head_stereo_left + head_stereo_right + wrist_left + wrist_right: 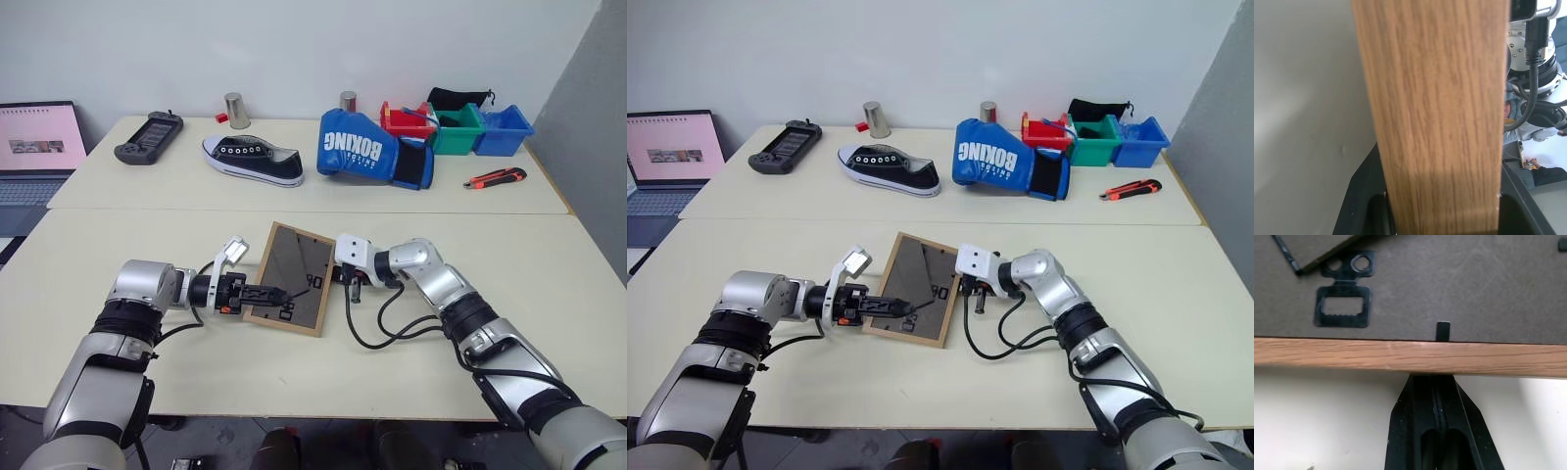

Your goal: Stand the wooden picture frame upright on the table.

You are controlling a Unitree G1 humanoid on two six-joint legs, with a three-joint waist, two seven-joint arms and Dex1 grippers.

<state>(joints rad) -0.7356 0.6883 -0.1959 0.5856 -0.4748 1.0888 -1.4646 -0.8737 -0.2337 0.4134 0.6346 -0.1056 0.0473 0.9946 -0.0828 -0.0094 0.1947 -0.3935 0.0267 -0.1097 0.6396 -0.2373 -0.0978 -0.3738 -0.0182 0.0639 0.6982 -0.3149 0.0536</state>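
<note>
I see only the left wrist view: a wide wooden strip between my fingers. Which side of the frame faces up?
Observer: The dark grey back of the wooden picture frame faces up.
Operator: Where is the right gripper?
Observer: The right gripper is shut, with its tips against the frame's opposite edge.
Operator: What lies behind the frame?
Observer: A black sneaker and a blue boxing glove lie farther back on the table, well apart from the frame.
</note>
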